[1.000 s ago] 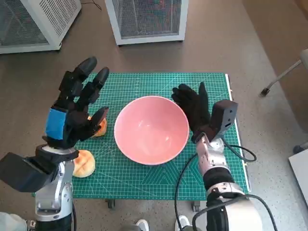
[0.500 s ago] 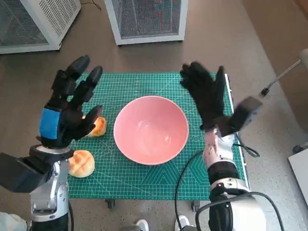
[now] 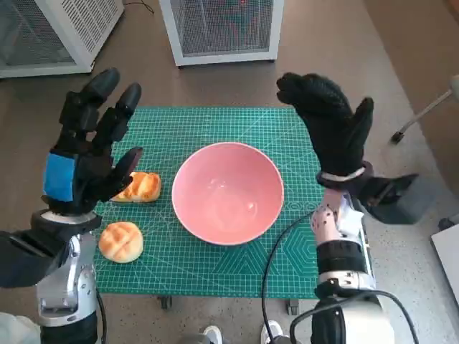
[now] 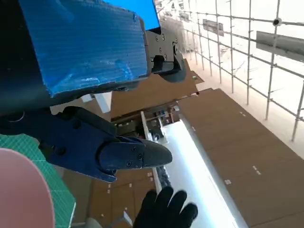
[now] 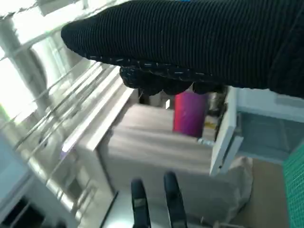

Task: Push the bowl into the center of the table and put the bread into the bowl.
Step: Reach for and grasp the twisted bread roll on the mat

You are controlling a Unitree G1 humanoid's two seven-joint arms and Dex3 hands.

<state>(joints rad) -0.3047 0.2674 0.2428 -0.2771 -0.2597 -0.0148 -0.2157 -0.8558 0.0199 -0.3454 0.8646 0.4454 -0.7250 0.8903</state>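
The pink bowl (image 3: 227, 193) sits at frame center on the green cutting mat (image 3: 215, 269); two bread rolls (image 3: 138, 187) (image 3: 120, 241) lie at its left. Left hand (image 3: 84, 154) and right hand (image 3: 331, 126) are raised, fingers spread, holding nothing.

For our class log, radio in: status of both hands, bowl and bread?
Left hand open, raised. Right hand open, raised. Pink bowl mid-mat, empty. Two bread pieces lie left of it, untouched. Nothing blocking.
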